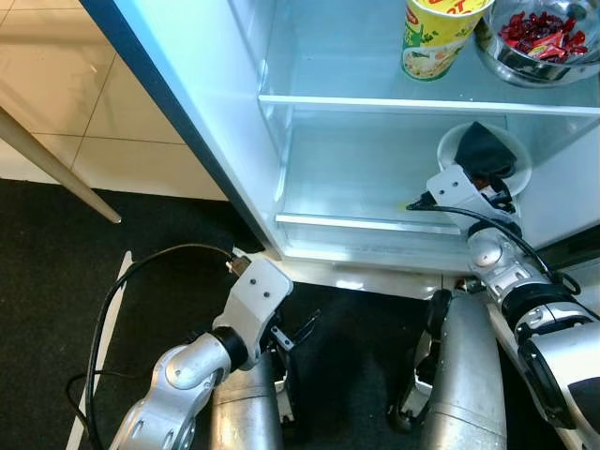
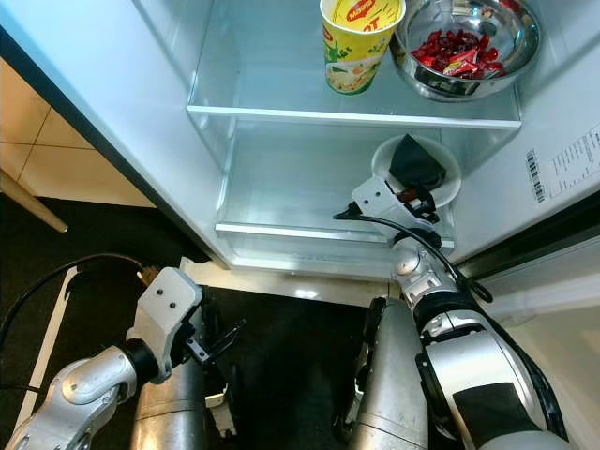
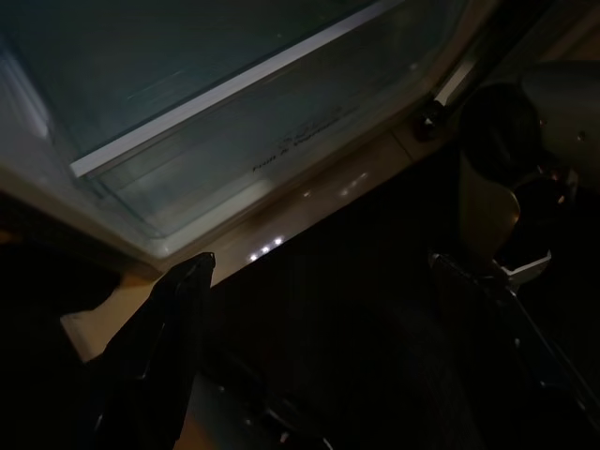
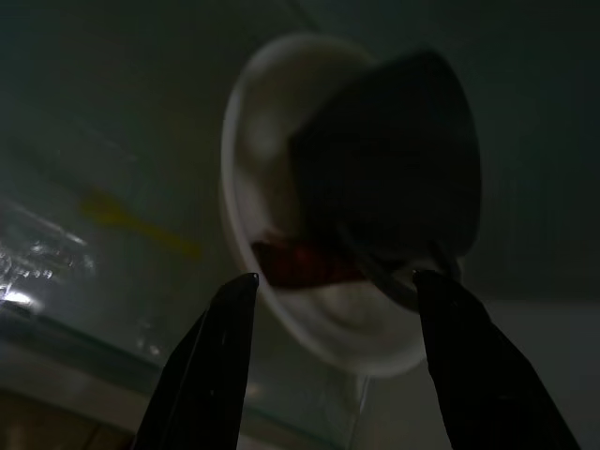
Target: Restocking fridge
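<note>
Beige floor tiles (image 1: 66,84) with thin grout lines lie beside a black mat (image 1: 56,281), which covers the floor nearer the viewer. A pale slanted leg or pole (image 1: 56,169) crosses the tiles and ends at the mat's edge. A white strip (image 1: 98,352) runs along the mat. A barcode label (image 2: 562,169) is fixed to a white panel well apart from the mat.

Cup (image 2: 357,45) left of bowl (image 2: 467,47) on upper shelf (image 2: 281,114), plate (image 2: 417,169) on shelf below
</note>
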{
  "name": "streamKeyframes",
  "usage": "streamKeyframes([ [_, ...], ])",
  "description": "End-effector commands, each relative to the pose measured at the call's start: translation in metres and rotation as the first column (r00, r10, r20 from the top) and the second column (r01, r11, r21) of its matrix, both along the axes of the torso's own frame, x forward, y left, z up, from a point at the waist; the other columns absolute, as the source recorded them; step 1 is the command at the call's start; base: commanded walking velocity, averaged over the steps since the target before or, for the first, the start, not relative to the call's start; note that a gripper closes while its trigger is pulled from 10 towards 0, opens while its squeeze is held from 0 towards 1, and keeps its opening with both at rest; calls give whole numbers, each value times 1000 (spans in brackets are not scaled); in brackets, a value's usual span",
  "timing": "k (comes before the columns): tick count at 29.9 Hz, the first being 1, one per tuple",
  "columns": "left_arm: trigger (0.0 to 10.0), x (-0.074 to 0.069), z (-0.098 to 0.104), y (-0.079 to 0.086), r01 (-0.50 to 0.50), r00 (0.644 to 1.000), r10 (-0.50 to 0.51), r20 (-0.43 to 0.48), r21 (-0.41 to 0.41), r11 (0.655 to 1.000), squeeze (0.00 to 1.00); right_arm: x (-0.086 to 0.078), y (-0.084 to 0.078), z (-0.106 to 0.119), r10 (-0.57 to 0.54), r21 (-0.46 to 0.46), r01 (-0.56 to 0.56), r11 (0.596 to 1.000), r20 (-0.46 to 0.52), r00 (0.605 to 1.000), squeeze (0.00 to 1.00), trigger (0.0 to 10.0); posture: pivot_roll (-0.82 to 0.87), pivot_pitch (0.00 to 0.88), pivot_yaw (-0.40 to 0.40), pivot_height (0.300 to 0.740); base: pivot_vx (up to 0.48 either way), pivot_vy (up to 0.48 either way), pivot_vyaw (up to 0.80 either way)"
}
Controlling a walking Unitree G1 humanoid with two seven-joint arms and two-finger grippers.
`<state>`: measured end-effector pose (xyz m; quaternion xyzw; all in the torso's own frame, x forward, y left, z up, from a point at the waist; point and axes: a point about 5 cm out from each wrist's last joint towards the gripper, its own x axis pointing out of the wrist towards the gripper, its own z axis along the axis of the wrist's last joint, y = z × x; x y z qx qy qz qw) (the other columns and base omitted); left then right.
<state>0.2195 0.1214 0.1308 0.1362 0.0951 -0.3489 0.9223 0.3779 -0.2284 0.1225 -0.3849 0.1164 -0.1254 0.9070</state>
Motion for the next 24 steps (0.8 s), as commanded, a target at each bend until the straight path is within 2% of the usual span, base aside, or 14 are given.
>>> streamKeyframes([
  [1,10000,-4,-11,-2,-4,999,4,-46,-1,1000,0,-7,-2,-14,-12,51,13,999,-31,999,0,10000,267,454,26,516,0,0,0],
  [3,10000,0,-13,-5,-1,999,1,-39,-9,1000,0,-10,-1,-17,-1,141,2,990,-8,1000,0,10000,228,433,6,516,0,0,0],
  [5,10000,1,-14,-7,-1,999,1,-38,-13,1000,0,-10,-2,-17,3,163,-5,987,11,1000,0,10000,223,431,2,516,0,0,0],
  [6,10000,3,-16,-9,1,999,-1,-35,-20,1000,0,-10,-3,-12,12,238,-31,971,82,997,0,10000,198,413,-12,516,0,0,0],
  [10,10000,6,-18,-12,1,999,-1,-33,-28,1000,0,-11,-1,-6,42,319,-93,943,165,985,0,10000,163,385,-33,516,0,0,0],
  [13,10000,11,-24,-14,-6,1000,5,-29,-32,999,0,-18,12,-7,125,421,-219,880,239,963,0,10000,116,351,-54,516,0,0,0],
  [14,10000,11,-24,-14,-6,1000,5,-29,-32,999,0,-18,12,-7,125,421,-219,880,239,963,0,10000,116,351,-54,516,0,0,0],
  [16,10000,13,-26,-14,-13,1000,12,-26,-31,999,0,-23,20,-12,156,466,-256,847,241,958,0,10000,94,336,-72,516,0,0,0],
  [17,10000,17,-28,-13,-31,999,31,-16,-31,999,0,-32,32,-22,213,514,-303,803,227,950,0,10000,63,316,-90,516,0,0,0],
  [18,10000,17,-28,-13,-31,999,31,-16,-31,999,0,-32,32,-22,213,514,-303,803,227,950,0,10000,63,316,-90,516,0,0,0],
  [20,10000,23,-31,-9,-77,997,77,1,-35,996,0,-49,47,-41,276,595,-328,733,180,944,0,10000,33,290,-104,516,0,0,0],
  [21,10000,28,-31,-4,-122,992,122,16,-43,992,0,-62,55,-57,295,659,-305,688,131,947,0,10000,23,276,-109,516,0,0,0],
  [22,10000,28,-31,-4,-122,992,122,16,-43,992,0,-62,55,-57,295,659,-305,688,131,947,0,10000,23,276,-109,516,0,0,0],
  [24,10000,35,-32,3,-184,982,186,43,-50,982,0,-78,61,-82,269,772,-206,601,47,962,0,10000,0,250,-110,516,0,0,0],
])
